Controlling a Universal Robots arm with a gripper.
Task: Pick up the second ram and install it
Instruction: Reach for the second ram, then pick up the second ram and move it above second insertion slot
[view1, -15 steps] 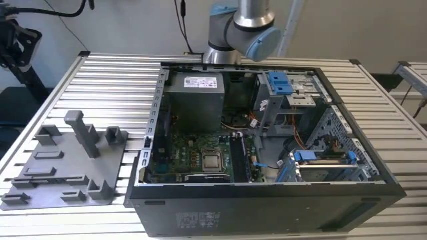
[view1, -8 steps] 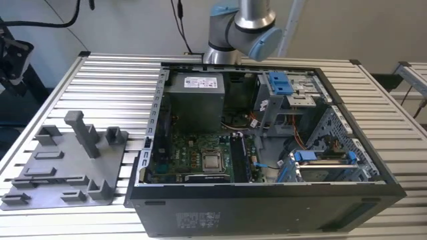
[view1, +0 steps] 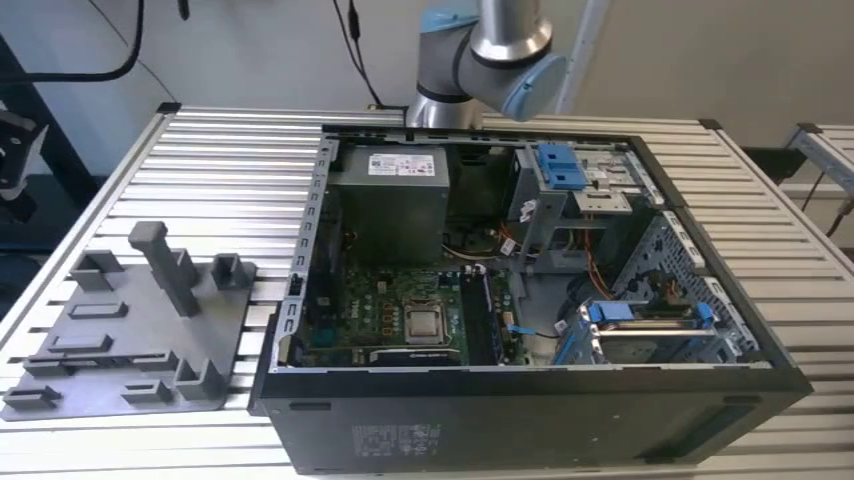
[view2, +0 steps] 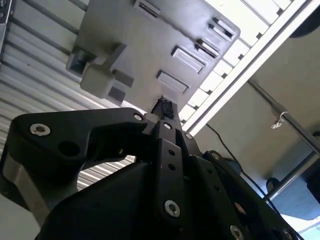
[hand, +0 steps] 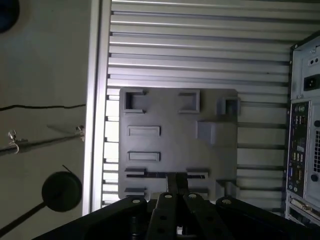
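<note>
The second ram is a thin dark strip lying in a slot along one edge of the grey tray. In the first wrist view my gripper hangs well above the tray, and its tips line up over the middle of that strip. The two fingers lie pressed together, shut, with nothing between them. In the second wrist view the gripper points at the opposite edge of the tray. The tray sits at the exterior view's left, beside the open black computer case.
The arm's base joint rises behind the case. Inside the case are a power supply, the motherboard with memory slots, and blue-tabbed drive bays. A tall grey post stands on the tray. The table edge runs close by the tray.
</note>
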